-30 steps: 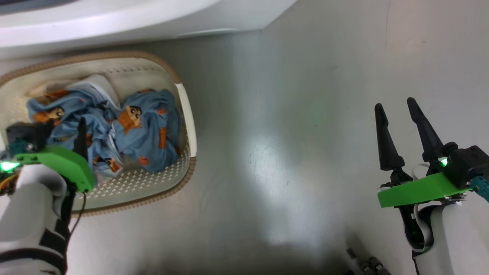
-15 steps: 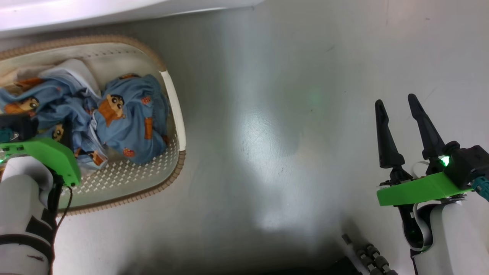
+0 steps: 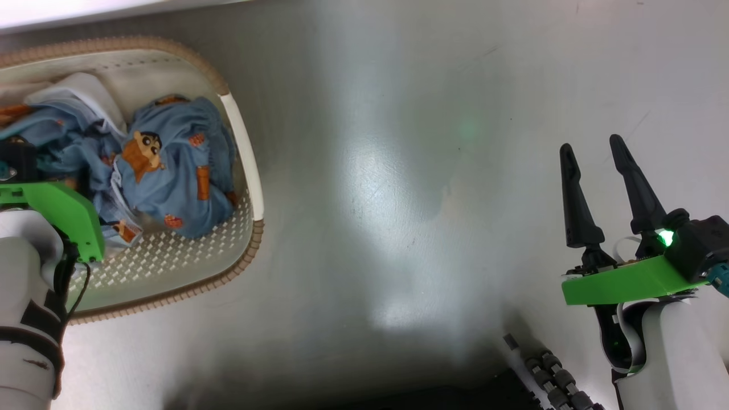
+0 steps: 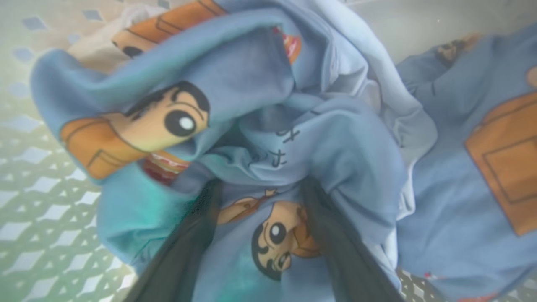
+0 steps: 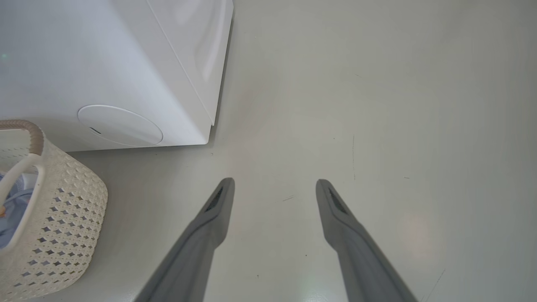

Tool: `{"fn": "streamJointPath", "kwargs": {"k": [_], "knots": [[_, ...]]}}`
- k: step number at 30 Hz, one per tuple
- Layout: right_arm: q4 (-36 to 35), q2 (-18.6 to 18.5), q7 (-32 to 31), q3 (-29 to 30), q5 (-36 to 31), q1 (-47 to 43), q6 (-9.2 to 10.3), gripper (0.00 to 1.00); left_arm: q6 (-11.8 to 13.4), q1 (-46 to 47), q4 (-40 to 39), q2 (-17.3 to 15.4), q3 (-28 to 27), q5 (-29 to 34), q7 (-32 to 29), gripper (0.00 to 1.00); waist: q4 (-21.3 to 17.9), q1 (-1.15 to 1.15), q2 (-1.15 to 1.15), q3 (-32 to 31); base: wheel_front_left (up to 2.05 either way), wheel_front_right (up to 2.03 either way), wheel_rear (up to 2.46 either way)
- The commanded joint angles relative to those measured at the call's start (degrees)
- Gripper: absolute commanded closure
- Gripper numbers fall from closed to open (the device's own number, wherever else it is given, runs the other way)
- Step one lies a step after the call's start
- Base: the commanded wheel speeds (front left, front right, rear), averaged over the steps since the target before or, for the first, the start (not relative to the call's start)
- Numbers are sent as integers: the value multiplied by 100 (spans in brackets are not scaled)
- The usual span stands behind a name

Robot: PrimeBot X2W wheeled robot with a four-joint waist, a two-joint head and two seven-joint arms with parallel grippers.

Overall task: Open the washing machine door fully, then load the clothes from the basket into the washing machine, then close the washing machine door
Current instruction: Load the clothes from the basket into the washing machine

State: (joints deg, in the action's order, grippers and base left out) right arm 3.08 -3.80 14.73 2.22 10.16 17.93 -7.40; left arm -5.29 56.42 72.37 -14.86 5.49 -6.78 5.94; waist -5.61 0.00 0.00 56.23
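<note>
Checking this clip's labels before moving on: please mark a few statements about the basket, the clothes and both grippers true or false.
1. The clothes lie in the basket. True.
2. The right gripper holds a garment. False: it is open over the bare floor and holds nothing.
3. The left gripper is open, with its fingers down among the clothes. True.
4. The basket stands on top of the washing machine. False: it stands on the floor, close by the machine's front.
</note>
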Motion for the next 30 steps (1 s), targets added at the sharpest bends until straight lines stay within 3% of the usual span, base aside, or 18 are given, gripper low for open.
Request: {"fn": "streamJointPath", "kwargs": {"k": [1,2,11,21,25,30], "knots": [[-139,31,27,-116,-35,-205,-9,0,21,-143,22,-330,-36,71,-79,68,-18,0,0,30,0,0,0],[-150,31,27,-115,-39,-205,-9,0,16,-126,29,-337,-31,60,-96,100,-23,0,0,41,0,0,0],[-144,41,27,-70,-16,-155,-9,0,38,-164,46,-274,-56,-102,178,100,-19,0,0,-112,0,0,0],[37,51,27,-137,30,-26,-9,0,-29,-648,-94,-108,-221,-433,819,100,25,0,0,-806,0,0,0],[117,23,27,-169,42,-40,-9,0,-59,-976,-389,-46,-309,-565,894,100,76,0,0,-1174,0,0,0],[212,-46,27,-202,73,-85,-9,0,-39,-1620,-1505,45,-554,-710,903,100,161,0,0,-1640,0,0,0]]}}
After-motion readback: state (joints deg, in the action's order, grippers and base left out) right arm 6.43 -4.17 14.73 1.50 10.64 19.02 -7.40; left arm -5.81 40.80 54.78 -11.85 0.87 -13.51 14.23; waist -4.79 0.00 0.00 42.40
